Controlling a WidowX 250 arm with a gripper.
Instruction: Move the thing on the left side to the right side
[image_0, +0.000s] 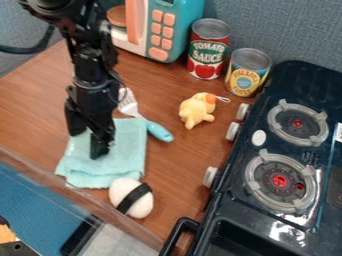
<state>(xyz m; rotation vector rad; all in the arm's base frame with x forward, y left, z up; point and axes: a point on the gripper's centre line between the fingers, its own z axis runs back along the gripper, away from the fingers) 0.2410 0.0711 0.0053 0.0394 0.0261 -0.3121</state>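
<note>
My gripper (88, 145) hangs at the left of the camera view over a folded light-teal cloth (127, 152), its two fingers apart and nothing visible between them. Whether the fingertips touch the cloth I cannot tell. Just right of the gripper, a fork (153, 127) with a white head and blue handle lies slantwise, its handle beyond the cloth's upper right corner. At the cloth's lower edge sits a white rice ball with a black band (131, 198). A small yellow plush toy (198, 109) rests on the wooden table (177, 162), right of the fork.
A dark toy stove (294, 150) with two burners takes up the right side. Two cans, tomato sauce (208, 50) and pineapple (248, 72), stand at the back beside a teal toy microwave (160, 30). A transparent ledge (73, 192) borders the table's lower left.
</note>
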